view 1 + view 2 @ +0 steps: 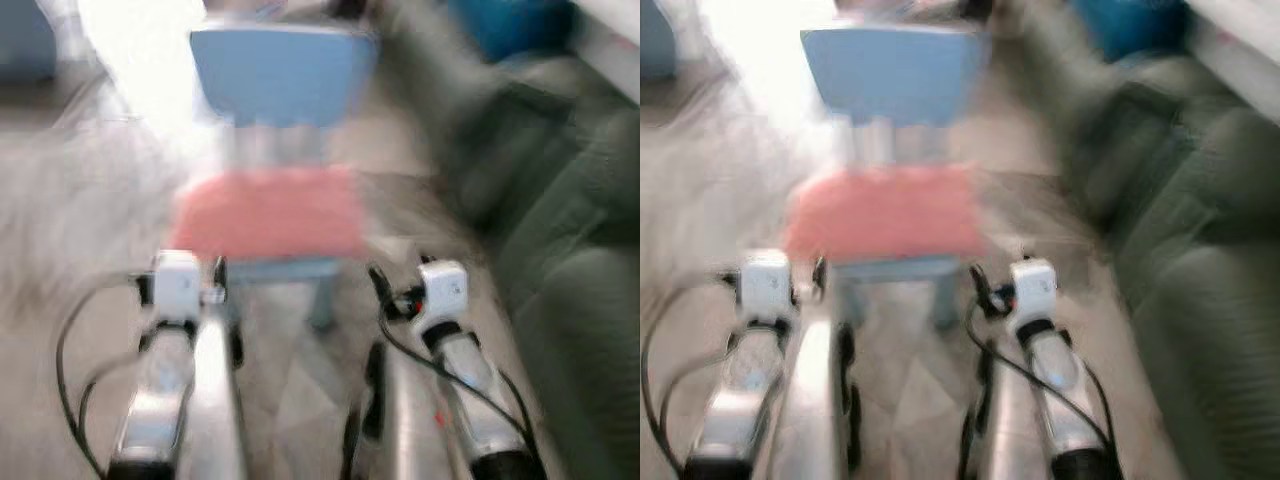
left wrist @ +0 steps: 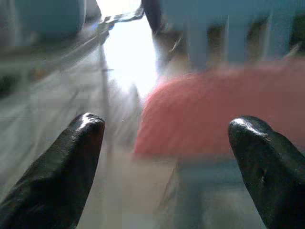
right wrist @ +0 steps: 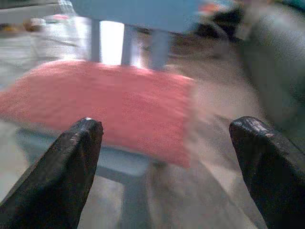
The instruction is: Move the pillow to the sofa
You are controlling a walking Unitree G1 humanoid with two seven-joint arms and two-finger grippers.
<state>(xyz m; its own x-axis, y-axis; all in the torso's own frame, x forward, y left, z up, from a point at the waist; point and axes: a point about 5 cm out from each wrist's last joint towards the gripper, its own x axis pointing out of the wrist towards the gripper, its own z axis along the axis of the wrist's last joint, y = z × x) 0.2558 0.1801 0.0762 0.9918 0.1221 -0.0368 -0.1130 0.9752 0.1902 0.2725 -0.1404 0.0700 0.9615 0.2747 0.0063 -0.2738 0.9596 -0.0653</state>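
A: Left wrist view, what do you count?
B: One red pillow (image 2: 224, 112) on one blue chair (image 1: 283, 75), ahead of both released jaws; you see no sofa.

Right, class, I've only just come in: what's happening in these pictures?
A humanoid robot faces a blue chair with a pink pillow lying on its seat. The left gripper and right gripper are both open, held out short of the pillow. The grey sofa stands to the robot's right. The views are blurred.
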